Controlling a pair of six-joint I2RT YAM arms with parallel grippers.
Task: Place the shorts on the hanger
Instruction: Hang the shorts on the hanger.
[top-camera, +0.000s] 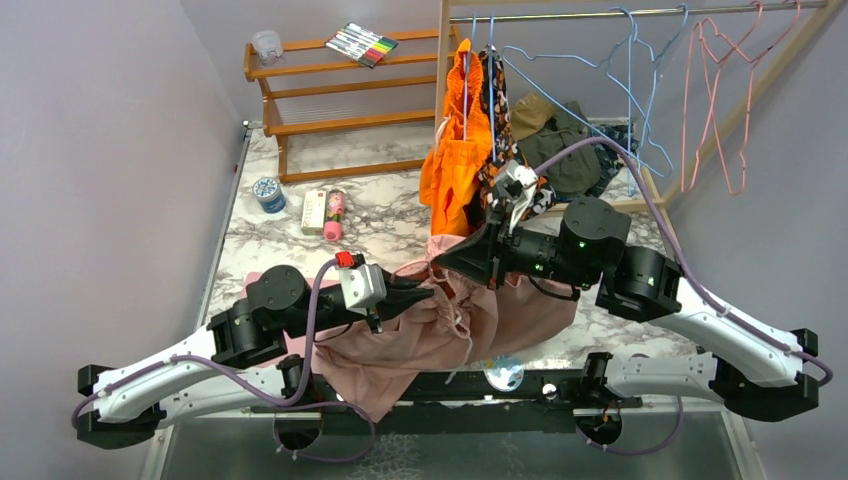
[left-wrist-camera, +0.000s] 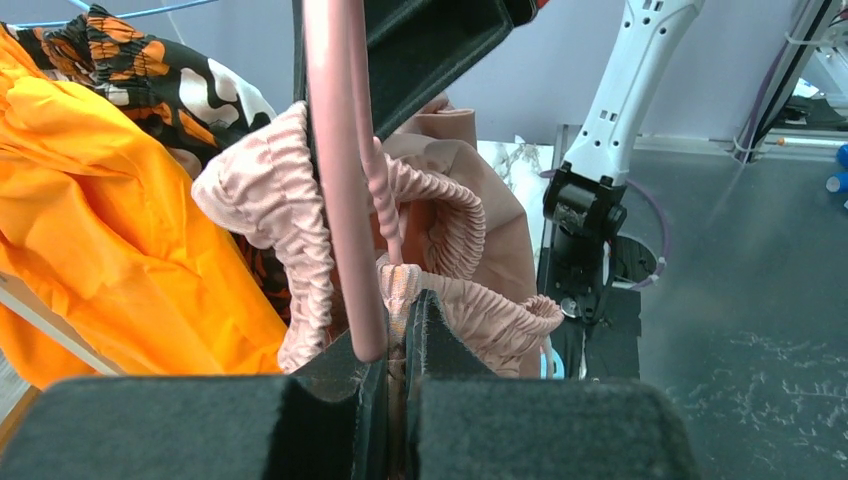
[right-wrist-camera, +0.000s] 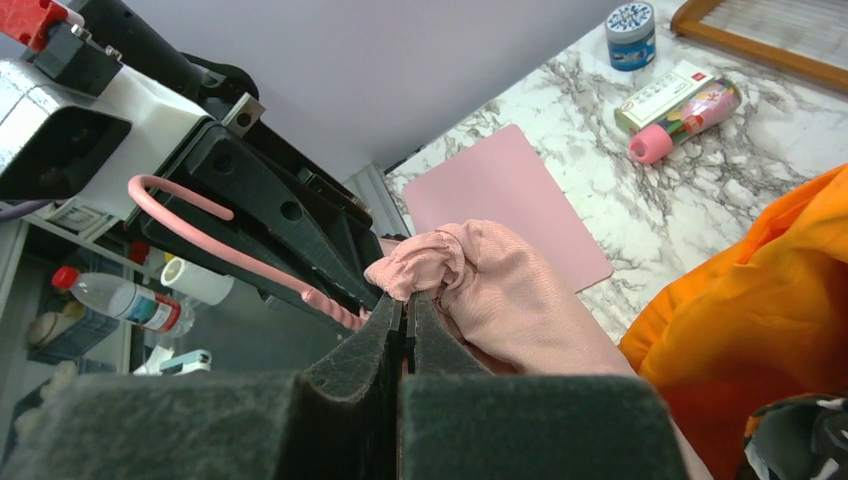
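The dusty-pink shorts (top-camera: 420, 345) hang bunched between both grippers above the table's near edge. My left gripper (top-camera: 428, 292) (left-wrist-camera: 405, 300) is shut on the shorts' waistband beside the twisted neck of the pink wire hanger (left-wrist-camera: 335, 150) (right-wrist-camera: 220, 245). The gathered waistband (left-wrist-camera: 300, 210) is crowded round those jaws. The hanger's hook curves back over the left gripper's fingers (right-wrist-camera: 290, 230). The rest of the hanger is hidden in the fabric. My right gripper (top-camera: 445, 262) (right-wrist-camera: 408, 298) faces the left one, shut on a fold of the shorts (right-wrist-camera: 510, 290).
An orange garment (top-camera: 455, 170) and a camouflage one (top-camera: 500, 120) hang on blue hangers just behind the grippers. More blue hangers (top-camera: 620, 90) and pink ones (top-camera: 715, 100) hang on the rail. A wooden shelf (top-camera: 330, 100), a tin (top-camera: 268, 193), a box and bottle (top-camera: 325, 212) and a pink mat (right-wrist-camera: 510, 200) lie at the left.
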